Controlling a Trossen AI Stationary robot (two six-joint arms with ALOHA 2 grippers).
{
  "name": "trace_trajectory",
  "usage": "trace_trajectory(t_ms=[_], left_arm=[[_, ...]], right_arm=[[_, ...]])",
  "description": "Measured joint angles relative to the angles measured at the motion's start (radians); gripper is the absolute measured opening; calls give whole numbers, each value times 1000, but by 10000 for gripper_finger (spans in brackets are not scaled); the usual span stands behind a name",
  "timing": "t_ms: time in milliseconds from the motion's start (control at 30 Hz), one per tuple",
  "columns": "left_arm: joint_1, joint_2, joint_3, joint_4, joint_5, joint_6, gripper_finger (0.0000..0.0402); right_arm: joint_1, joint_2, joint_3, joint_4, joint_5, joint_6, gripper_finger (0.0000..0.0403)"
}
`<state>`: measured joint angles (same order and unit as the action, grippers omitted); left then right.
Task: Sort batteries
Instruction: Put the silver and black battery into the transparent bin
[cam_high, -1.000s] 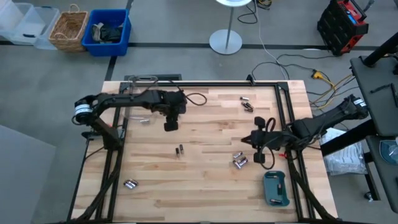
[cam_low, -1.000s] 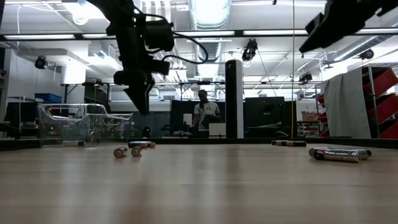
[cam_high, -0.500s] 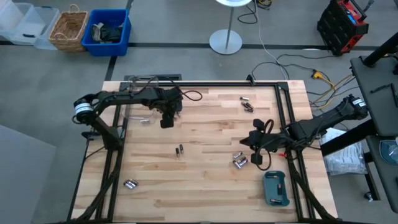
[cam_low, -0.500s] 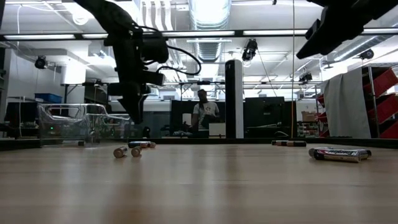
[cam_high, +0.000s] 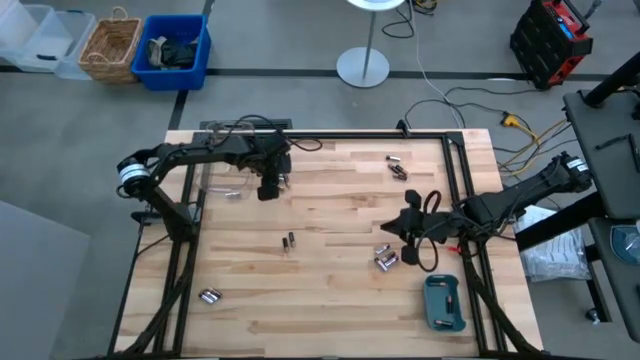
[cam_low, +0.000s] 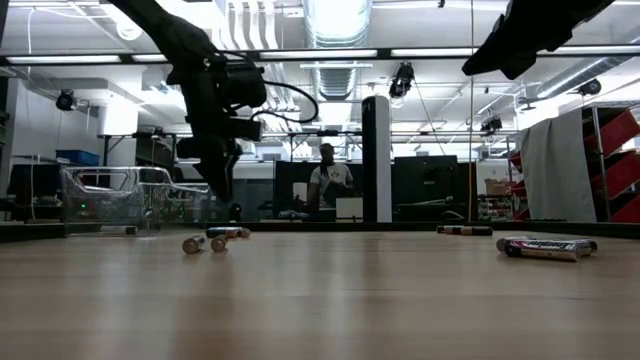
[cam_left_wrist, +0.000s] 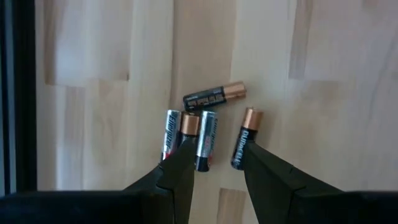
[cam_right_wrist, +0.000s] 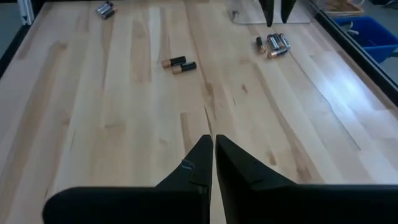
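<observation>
Batteries (cam_left_wrist: 205, 127) cluster under left pincer (cam_left_wrist: 217, 158) — jaws parted, plain boards around.

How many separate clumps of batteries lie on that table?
5: batteries beside the left gripper, a pair mid-table, some by the right gripper, two clumps apart. More may hide.

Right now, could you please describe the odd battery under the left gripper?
Find the left gripper over the table's left half; five batteries lie clustered just ahead of it. Four lie roughly parallel; the crosswise battery, black with a copper tip, lies alone across their ends.
</observation>
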<state>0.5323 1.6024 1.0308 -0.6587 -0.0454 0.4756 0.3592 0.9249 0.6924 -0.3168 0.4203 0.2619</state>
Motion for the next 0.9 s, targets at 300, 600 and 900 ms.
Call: trace_trajectory(t_ms=[300, 600, 900], left_arm=[[3, 1, -62, 42, 13, 34, 117], [7, 1, -81, 102, 13, 40, 117], [20, 1, -117, 134, 12, 40, 117]], right_arm=[[0, 0, 7, 3, 3, -10, 13], [0, 0, 7, 5, 28, -26, 13], [0, 0, 7, 5, 28, -45, 13]])
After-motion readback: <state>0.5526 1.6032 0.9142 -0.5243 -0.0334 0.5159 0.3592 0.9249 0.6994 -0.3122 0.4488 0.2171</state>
